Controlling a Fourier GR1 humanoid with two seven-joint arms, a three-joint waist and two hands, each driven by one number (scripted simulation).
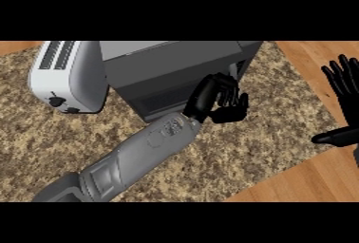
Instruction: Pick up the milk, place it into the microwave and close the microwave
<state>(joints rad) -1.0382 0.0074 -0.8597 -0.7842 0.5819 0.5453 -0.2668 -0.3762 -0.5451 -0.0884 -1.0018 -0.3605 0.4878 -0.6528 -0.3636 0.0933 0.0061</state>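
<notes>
The microwave (175,71) is cut off along the view's upper limit, and the left hand (223,102) covers part of its front. The toaster (67,76) is cropped at the top. The right hand (345,95) runs past the right edge; its palm and forearm are mostly unseen.

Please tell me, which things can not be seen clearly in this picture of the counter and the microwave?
- Milk: shows nowhere in the head view, so where it stands cannot be told.
- Microwave inside: hidden behind its dark front; the top is cut off by the view's upper edge.
- Left hand: whether it touches the microwave is unclear, black on dark.
- Right hand: open, partly cut off by the right edge.
- Toaster: small knobs, markings unreadable.
</notes>
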